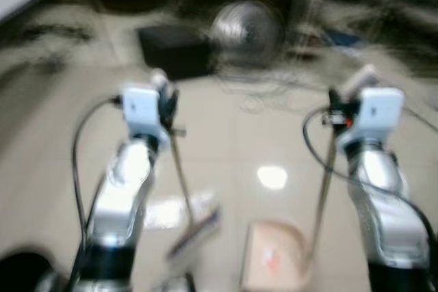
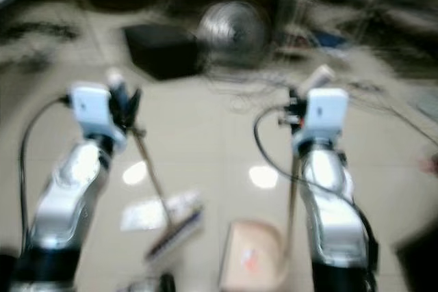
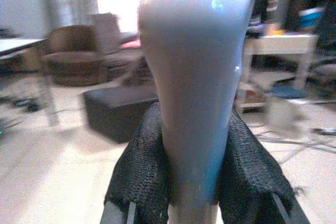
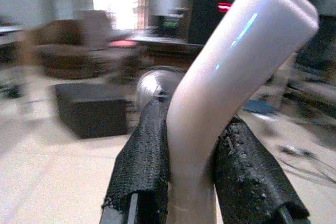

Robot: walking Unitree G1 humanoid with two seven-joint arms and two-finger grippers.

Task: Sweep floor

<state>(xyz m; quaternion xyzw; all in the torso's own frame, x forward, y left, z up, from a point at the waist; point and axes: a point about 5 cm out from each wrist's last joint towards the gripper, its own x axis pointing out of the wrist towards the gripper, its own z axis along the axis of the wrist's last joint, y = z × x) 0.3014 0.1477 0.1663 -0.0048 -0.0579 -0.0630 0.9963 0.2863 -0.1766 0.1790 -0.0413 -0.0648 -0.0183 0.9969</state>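
Note:
My left gripper (image 1: 166, 104) is shut on the pale handle top of a broom (image 3: 191, 87). Its thin pole slants down to the brush head (image 1: 195, 232) on the floor between my arms. The black fingers (image 3: 144, 171) clamp the handle on both sides. My right gripper (image 1: 337, 111) is shut on the pale bent handle of a dustpan (image 4: 231, 72). That pole runs down to the pinkish dustpan tray (image 1: 274, 258), which rests on the floor by my right arm. Both head views are blurred.
A round silver fan (image 1: 245, 27) and a black box (image 1: 174, 49) stand on the tiled floor ahead, with loose cables (image 1: 274, 87) lying near them. White paper (image 1: 168, 211) lies by the brush head. Brown armchairs (image 3: 73, 53) and a white table (image 3: 278, 43) stand farther back.

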